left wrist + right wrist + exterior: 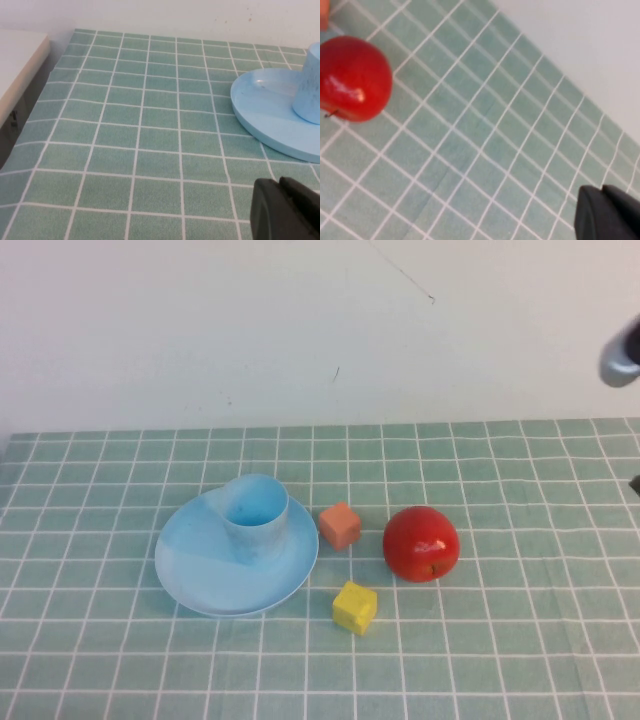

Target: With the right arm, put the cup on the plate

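Note:
The light blue cup (256,520) stands upright on the light blue plate (200,575), toward the plate's far right side. Both also show in the left wrist view, the cup (310,85) on the plate (265,107). My right gripper (602,190) is shut and empty, over bare cloth well to the right of the red apple. In the high view only the right arm's silver camera (620,358) shows at the right edge. My left gripper (279,182) is shut and empty, low over the cloth on the plate's left side; it is outside the high view.
A red apple (421,543) sits right of the plate and also shows in the right wrist view (352,79). An orange cube (340,526) lies between plate and apple. A yellow cube (355,607) lies nearer me. A white ledge (20,65) borders the cloth's left edge.

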You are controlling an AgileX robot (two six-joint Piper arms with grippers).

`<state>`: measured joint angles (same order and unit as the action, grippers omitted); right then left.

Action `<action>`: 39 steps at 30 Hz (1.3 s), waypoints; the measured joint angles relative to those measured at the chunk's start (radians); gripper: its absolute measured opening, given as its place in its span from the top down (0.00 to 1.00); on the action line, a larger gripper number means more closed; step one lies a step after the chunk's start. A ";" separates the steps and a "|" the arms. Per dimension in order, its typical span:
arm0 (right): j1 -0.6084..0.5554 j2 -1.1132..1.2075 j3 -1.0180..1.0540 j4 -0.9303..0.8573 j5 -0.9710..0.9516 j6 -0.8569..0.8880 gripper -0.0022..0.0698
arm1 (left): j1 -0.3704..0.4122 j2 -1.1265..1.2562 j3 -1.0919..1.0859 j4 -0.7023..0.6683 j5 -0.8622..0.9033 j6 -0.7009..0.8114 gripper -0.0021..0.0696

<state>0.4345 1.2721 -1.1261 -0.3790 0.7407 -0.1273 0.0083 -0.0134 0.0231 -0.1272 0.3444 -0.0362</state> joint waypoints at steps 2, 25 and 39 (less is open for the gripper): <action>-0.009 -0.105 0.102 -0.007 -0.094 0.034 0.97 | 0.000 0.000 0.000 0.000 0.000 0.000 0.97; -0.018 -0.704 0.812 -0.031 -0.819 0.173 0.97 | 0.000 0.000 0.000 0.000 0.000 -0.002 0.97; -0.018 -0.704 0.818 -0.034 -0.836 0.198 0.97 | 0.000 0.000 0.000 0.000 0.000 -0.002 0.97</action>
<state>0.4165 0.5683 -0.3080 -0.4134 -0.0957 0.0704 0.0083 -0.0134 0.0231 -0.1272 0.3444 -0.0383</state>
